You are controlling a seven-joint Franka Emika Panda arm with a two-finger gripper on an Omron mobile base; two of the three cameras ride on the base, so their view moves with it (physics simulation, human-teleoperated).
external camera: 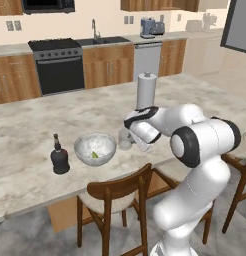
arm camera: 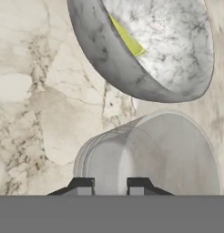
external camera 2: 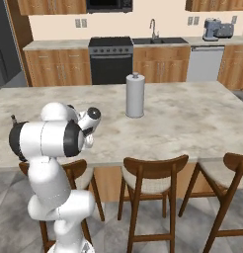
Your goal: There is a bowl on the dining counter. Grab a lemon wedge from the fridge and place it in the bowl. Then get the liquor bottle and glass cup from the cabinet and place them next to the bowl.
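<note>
A marbled grey bowl (external camera: 81, 146) stands on the dining counter with a yellow-green lemon wedge (external camera: 95, 154) inside; the hand view looks down on its rim (arm camera: 109, 75) and the lemon wedge (arm camera: 127, 38). Left of it stands the dark liquor bottle (external camera: 59, 158). Just right of the bowl, a clear glass cup (external camera: 124, 138) rests upright on the counter. My gripper (external camera: 131, 142) reaches down onto it from the right. In the hand view the gripper (arm camera: 110, 186) has its two tips apart over the glass cup (arm camera: 155, 154), with a gap between them.
A paper towel roll (external camera: 146, 90) stands upright behind the cup, farther back on the counter (external camera: 25, 125). Wooden stools (external camera: 120, 195) line the counter's near edge. Stove, sink and cabinets run along the back wall.
</note>
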